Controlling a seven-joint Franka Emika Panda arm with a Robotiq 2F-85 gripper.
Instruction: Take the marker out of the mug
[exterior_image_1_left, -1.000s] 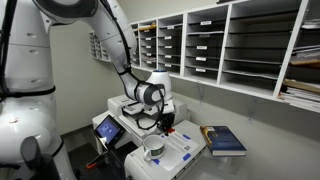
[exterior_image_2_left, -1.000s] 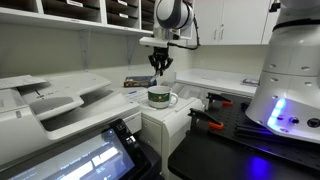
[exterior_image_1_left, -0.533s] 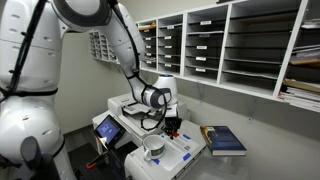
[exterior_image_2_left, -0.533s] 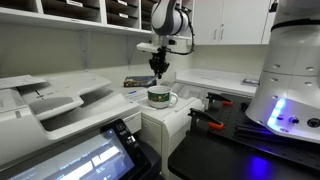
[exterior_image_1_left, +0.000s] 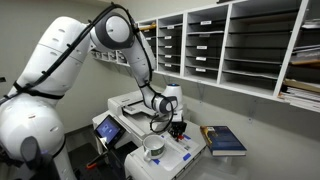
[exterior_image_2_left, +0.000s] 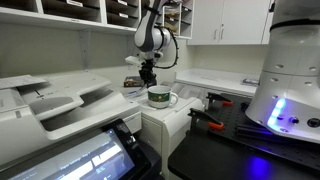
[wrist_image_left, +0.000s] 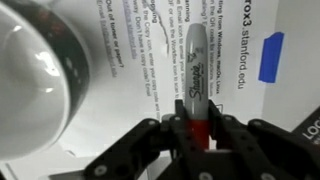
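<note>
Marker (wrist_image_left: 197, 85) is clear of the mug (wrist_image_left: 35, 80), its lower end clamped between the closed fingers of the pincer (wrist_image_left: 197, 135). The rest of it points out over a printed sheet (wrist_image_left: 140, 50) on the bench. In the wrist view the mug stands off to one side, apart from the pen. Extraction looks done, and I judge the set-down is in hand. Next comes letting go over the sheet, away from the mug's rim.
</note>
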